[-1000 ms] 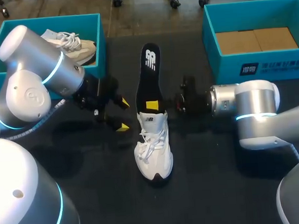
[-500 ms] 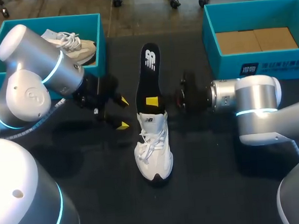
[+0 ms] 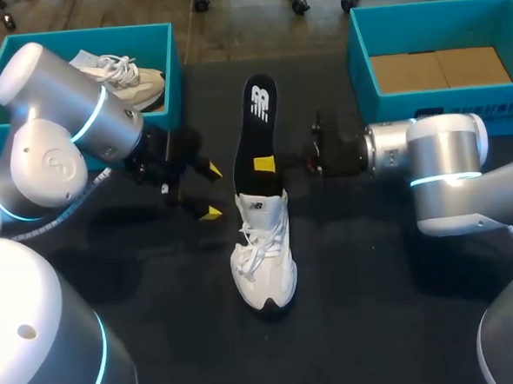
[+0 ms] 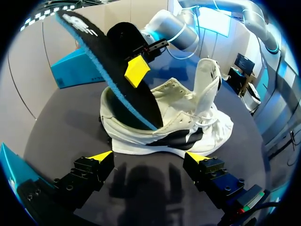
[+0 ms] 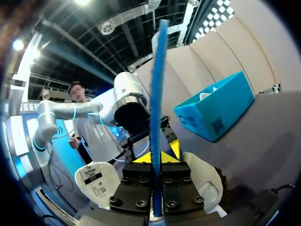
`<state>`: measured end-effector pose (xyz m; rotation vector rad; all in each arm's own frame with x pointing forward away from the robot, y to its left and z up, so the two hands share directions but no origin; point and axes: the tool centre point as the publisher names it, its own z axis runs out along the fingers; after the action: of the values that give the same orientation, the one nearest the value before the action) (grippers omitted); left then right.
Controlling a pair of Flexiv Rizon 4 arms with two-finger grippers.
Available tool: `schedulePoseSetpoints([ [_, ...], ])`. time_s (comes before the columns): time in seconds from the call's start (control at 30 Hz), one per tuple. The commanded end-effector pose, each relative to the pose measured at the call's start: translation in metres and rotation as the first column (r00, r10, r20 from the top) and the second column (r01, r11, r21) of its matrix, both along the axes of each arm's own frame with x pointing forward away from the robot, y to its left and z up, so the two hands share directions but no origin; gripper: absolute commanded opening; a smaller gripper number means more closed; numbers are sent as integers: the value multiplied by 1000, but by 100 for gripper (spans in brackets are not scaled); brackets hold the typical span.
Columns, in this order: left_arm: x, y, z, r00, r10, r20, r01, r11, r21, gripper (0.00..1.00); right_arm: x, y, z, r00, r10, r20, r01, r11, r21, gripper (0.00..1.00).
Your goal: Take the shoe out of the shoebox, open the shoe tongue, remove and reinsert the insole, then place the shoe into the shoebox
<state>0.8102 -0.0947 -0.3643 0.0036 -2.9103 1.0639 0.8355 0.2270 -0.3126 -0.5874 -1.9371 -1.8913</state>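
- Centre frame: the insole stands half out of the shoe, pinched by the right gripper.
- Centre-left, the left gripper gapes empty beside it; unbraced, the shoe may drag or tip if the insole snags.

- Left arm enters from the left; left tool has its fingers spread wide apart.
- Right arm reaches in level; right tool pinches the insole from both sides.

Head view: high, rearward, distant. Wrist views: close, opposed, sharing white laced shoe and black blue-edged insole.
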Motion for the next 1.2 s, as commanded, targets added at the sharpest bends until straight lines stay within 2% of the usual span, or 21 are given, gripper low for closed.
schedulePoseSetpoints([
  [0.03,0,-1,0,1000,-4,0,4,1000,2,100,-5,0,-5,1000,-4,-13,4,1000,-5,0],
  [0.2,-2,0,-1,1000,-7,8,7,1000,6,100,-13,0,-13,997,-19,-73,17,999,-29,0],
  [0.7,-5,0,-1,1000,-18,9,18,1000,8,100,-37,9,-27,989,-47,-142,45,999,-17,0],
  [0.8,-7,0,-3,1000,-16,5,16,1000,9,100,-35,6,-25,990,-56,-131,54,998,-19,0],
  [0.83,-8,0,-3,1000,-17,4,16,1000,10,100,-34,5,-23,991,-55,-126,53,998,-25,3],
  [0.87,-8,0,-4,1000,-17,3,17,1000,10,100,-32,4,-21,992,-56,-114,53,998,-29,13],
  [0.97,-10,-1,-4,1000,-17,0,17,1000,9,100,-27,3,-15,994,-51,-96,48,998,-39,22],
  [1.2,-10,3,-4,1000,-10,-1,10,1000,11,100,-17,1,-9,996,-27,-85,22,998,-58,18],
])
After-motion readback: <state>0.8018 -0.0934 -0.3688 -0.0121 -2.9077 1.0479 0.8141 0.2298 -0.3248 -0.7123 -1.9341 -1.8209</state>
